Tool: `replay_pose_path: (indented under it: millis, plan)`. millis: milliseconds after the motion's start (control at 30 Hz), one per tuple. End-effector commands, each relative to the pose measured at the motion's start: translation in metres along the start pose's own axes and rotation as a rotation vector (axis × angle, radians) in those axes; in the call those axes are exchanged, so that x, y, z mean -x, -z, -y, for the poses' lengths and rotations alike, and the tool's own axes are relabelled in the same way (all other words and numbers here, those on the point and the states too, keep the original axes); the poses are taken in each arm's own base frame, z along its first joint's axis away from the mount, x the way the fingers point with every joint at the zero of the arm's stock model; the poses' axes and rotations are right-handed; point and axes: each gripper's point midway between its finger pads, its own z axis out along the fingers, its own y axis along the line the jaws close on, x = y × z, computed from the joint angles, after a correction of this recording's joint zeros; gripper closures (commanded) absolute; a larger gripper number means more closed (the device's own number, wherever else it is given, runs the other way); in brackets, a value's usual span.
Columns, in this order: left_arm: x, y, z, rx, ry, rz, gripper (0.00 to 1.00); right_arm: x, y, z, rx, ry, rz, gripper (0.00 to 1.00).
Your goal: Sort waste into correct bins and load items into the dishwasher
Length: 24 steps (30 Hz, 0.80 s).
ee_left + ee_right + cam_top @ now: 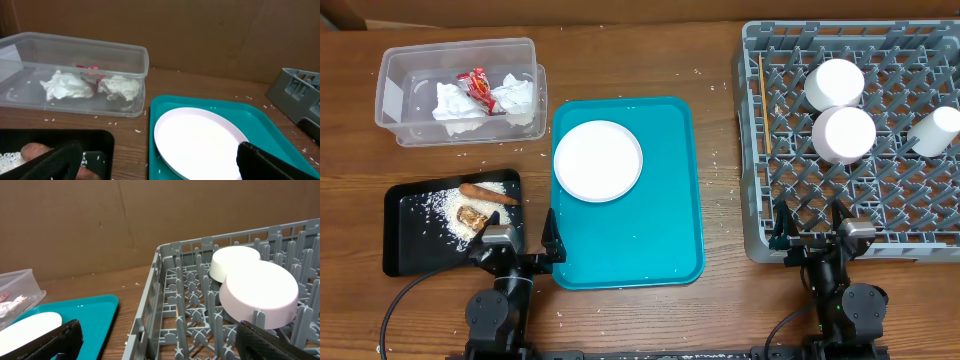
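Left pincer (518, 243): jaws spread wide, nothing between them. My matte black fingers (55, 160) hover well above the worktop (715, 60), which is brown wood grain flecked with stray white grains. Right pincer (811, 238): equally wide and empty, at the near rim of the dish rack.

Dish rack (752, 150): square, grey moulded plastic, with a lattice floor and rows of upright pegs. Inside are two round white dishes turned bottom up, both smooth and glossy. The bowl (843, 134) is nearer me, and a second dish (835, 83) sits close behind it. A small white cup (935, 130) lies tilted among the pegs to the right. A thin wooden stick (761, 105) lies straight along the rack's left wall.

Teal tray (670, 210): a rounded rectangle of smooth plastic with a low lip, between my two arms. The round white plate (597, 160) rests flat on its far left part.

Clear tub (460, 45): rectangular, see-through plastic, at the far left. It holds crumpled white napkins (455, 102), soft and creased, with a crinkled red-and-silver wrapper (477, 85) between them.

Black tray (410, 240): flat with a low rim, just beside my left pincer. It holds a loose scatter of rice grains (445, 205), a slim brown-orange food stick (490, 192) and a knobbly brown lump (472, 215) lying on the rice.
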Motion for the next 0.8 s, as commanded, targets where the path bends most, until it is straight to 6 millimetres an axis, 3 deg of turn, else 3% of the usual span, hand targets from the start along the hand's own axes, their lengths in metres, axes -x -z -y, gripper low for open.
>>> replay_pose_path:
  millis: [0, 767]
  plan:
    - [-0.0001, 0.0008, 0.0073, -0.042, -0.079, 0.004, 0.0, -0.0012, -0.0001, 0.0026, -0.011, 0.0, 0.007, 0.0]
    - [-0.0004, 0.0007, 0.007, -0.04, -0.101, 0.003, 0.0, -0.0012, -0.0001, 0.0026, -0.011, 0.0, 0.007, 0.0]
